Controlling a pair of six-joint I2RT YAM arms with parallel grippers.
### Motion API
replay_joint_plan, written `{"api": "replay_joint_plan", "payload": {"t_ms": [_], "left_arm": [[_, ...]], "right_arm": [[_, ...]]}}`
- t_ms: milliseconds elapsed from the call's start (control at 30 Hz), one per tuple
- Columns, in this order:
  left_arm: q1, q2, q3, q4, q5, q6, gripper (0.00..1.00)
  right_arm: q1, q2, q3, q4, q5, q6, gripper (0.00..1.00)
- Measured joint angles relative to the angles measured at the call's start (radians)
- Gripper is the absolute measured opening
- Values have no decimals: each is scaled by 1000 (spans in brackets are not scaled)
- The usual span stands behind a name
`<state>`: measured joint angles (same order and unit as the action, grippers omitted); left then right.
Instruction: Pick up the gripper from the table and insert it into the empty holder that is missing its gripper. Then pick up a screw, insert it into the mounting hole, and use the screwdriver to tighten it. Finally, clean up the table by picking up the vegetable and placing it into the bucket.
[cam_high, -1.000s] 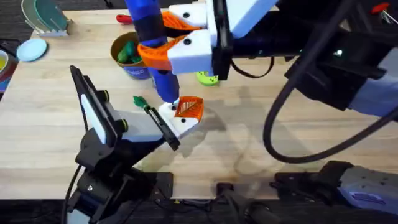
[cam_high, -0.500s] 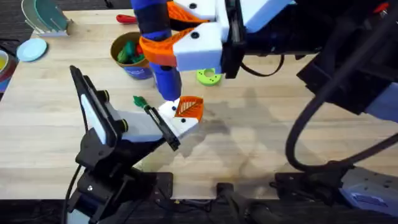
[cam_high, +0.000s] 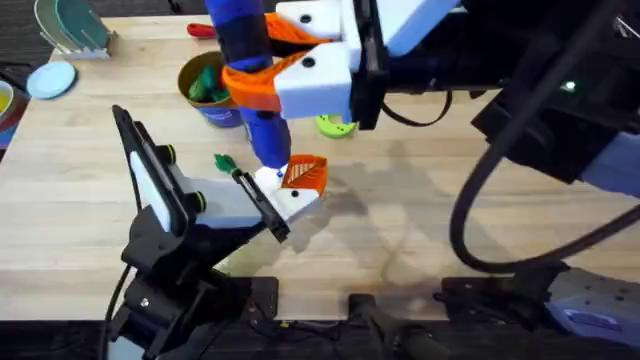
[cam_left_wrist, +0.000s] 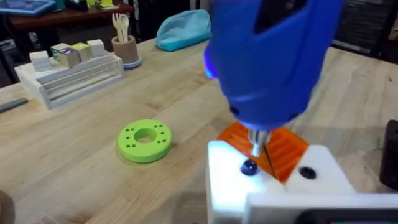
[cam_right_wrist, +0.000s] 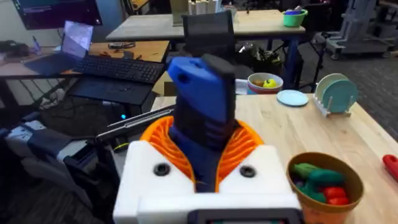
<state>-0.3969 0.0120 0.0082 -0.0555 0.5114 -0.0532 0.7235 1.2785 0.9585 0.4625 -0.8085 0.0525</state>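
Screwdriver (cam_high: 250, 70) with the bright-blue handle is shown clamped between the orange ribbed pads of the right tool (cam_high: 268, 62), upright over the desk (cam_high: 420, 200); its short metal shaft hovers just off the screw (cam_left_wrist: 249, 167) seated in the white holder (cam_high: 285, 195). The orange gripper (cam_high: 305, 174) is seen already lodged in that holder, just beside the shaft. The holder is carried at the end of the left arm; whether the left tool is apart or together cannot be told.

Compared with a second ago, the right tool has shifted slightly away from the arms' bases and back again, while the screwdriver tip has stayed at the same spot over the holder; the holder, the gripper and the green ring-shaped disc (cam_high: 335, 124) have not moved. This is read as tightening about to start — the tip still being lined up with the screw — so that insertion of gripper and screw may be judged done, and the fastening step not yet so, though how far the screw is driven cannot be told.

The vegetable (cam_high: 226, 164) lies on the desk beside the holder, toward the bucket (cam_high: 208, 88), which stands near and already holds green and red toy foods; the clean-up step is not yet begun.
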Motion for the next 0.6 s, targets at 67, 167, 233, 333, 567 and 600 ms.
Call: {"api": "replay_joint_plan", "payload": {"t_ms": [67, 167, 233, 333, 567, 600], "left_arm": [[0, 0, 0, 0, 0, 0, 4], [0, 0, 0, 0, 0, 0, 4], [0, 0, 0, 0, 0, 0, 4], [0, 0, 0, 0, 0, 0, 4], [0, 0, 0, 0, 0, 0, 4], [0, 0, 0, 0, 0, 0, 4]], "right_arm": [[0, 0, 0, -9, 0, 0, 122], [0, 2, 0, -15, 0, 0, 122], [0, 7, 0, -21, 0, 0, 122], [0, 13, 0, -44, 0, 0, 122], [0, 20, 0, -12, 0, 4, 122], [0, 20, 0, -6, 0, 4, 122]]}}
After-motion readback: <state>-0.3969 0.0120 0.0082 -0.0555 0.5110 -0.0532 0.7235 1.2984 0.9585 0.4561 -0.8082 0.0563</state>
